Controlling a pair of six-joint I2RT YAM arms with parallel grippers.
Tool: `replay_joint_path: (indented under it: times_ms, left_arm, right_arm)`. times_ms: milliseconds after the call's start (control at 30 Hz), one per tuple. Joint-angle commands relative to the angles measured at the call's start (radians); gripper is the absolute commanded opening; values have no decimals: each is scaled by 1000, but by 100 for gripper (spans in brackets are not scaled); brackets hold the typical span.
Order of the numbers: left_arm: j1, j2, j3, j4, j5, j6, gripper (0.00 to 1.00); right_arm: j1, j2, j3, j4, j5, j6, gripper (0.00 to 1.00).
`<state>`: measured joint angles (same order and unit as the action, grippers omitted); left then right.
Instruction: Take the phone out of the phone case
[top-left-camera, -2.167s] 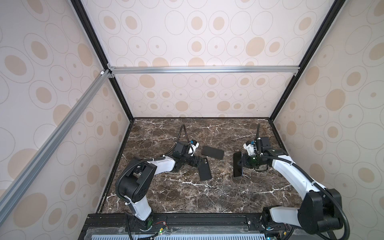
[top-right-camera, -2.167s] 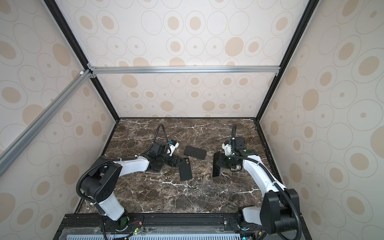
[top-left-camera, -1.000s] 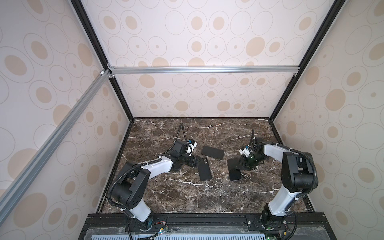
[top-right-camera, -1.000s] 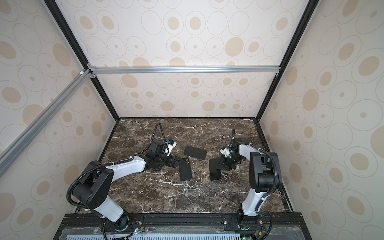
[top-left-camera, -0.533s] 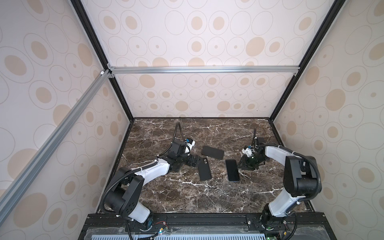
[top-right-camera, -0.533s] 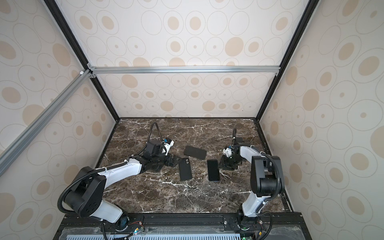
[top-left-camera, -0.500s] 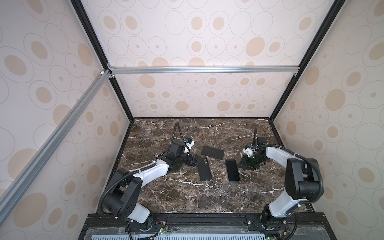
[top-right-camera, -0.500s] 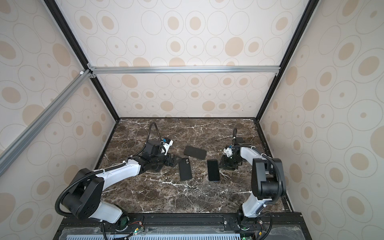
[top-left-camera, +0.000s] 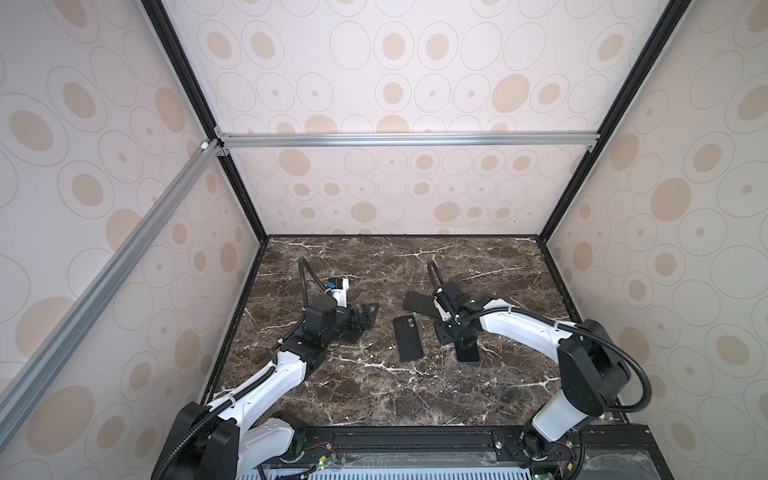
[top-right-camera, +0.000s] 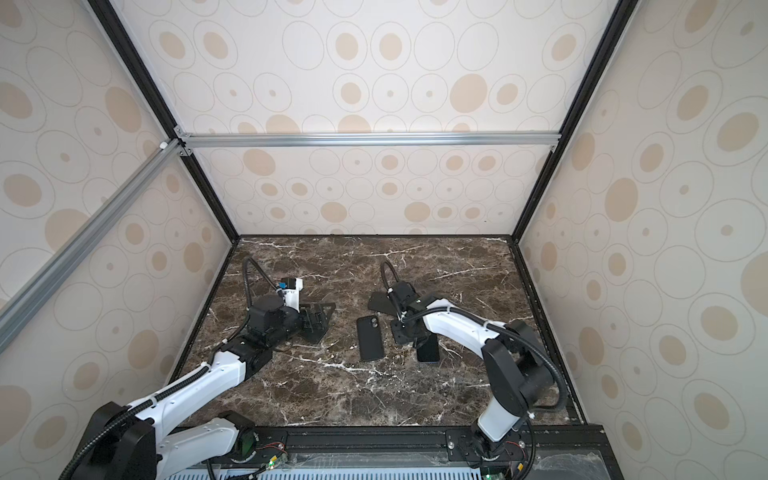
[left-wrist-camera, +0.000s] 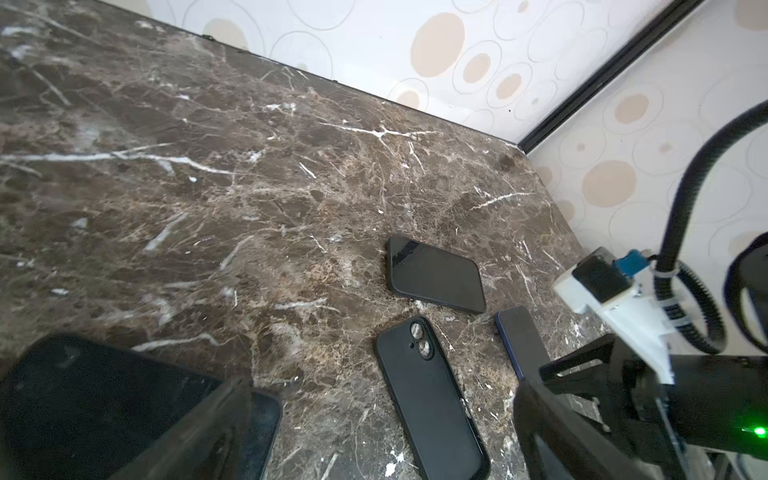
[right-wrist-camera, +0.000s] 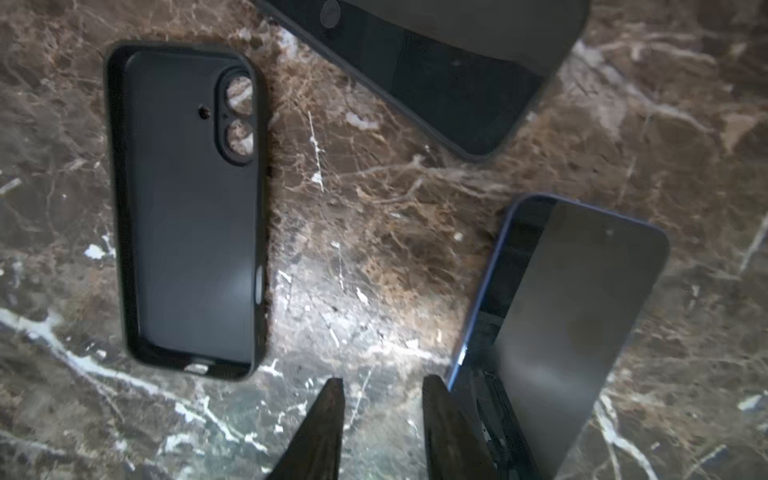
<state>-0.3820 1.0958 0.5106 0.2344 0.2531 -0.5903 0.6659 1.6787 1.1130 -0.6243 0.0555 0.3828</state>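
Observation:
The empty black phone case (top-left-camera: 408, 343) (top-right-camera: 369, 338) lies inside up on the marble, its camera holes showing bare stone (right-wrist-camera: 189, 208) (left-wrist-camera: 430, 395). Just to its right the phone (top-left-camera: 467, 353) (top-right-camera: 428, 351) lies flat, dark screen up, blue edge showing (right-wrist-camera: 577, 316) (left-wrist-camera: 521, 338). My right gripper (top-left-camera: 454, 337) (right-wrist-camera: 382, 419) hovers low at the phone's far end, open, with only marble between its fingers. To the left of the case my left gripper (top-left-camera: 365, 318) (left-wrist-camera: 374, 449) stands open wide, holding nothing.
A second black phone-like slab (top-left-camera: 417, 306) (right-wrist-camera: 449, 70) lies behind the case, partly under my right wrist. Another dark flat slab (left-wrist-camera: 104, 399) sits under my left gripper. Patterned walls close the table (top-left-camera: 374, 399) on three sides.
The phone, held tilted a second ago, now lies flat and free beside the case. My right arm has swung in over it. My left gripper has opened wider and drawn back left.

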Motion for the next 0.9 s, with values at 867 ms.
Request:
replay_joint_path:
  times_ms: [867]
  left_arm:
    - [296,-56,-216,262,345,-263,99]
  right_arm:
    - [84,313,256,-11,16,135,18]
